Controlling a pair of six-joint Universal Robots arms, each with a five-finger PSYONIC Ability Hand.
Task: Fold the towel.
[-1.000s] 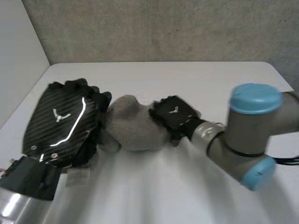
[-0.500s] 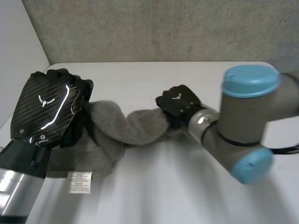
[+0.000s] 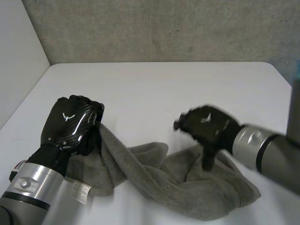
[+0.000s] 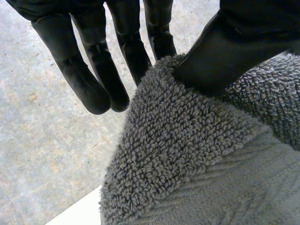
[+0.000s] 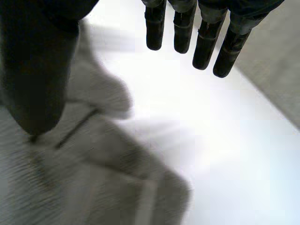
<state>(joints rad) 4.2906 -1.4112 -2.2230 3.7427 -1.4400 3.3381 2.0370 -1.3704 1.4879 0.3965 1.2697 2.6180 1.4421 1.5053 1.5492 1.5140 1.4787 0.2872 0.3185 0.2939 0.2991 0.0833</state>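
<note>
White table (image 3: 154, 89), rounded far corners, and one thing lying on it: a grey towel (image 3: 187, 187). It's rumpled and strung across the near half, left to right. The right part sits in a loose heap flat on the top, and the middle runs as a thick, twisted roll. The left end seems to rise off the surface, hard to say how far. At the near-left edge its white label (image 3: 80, 191) hangs above the table, print too small to read.
</note>
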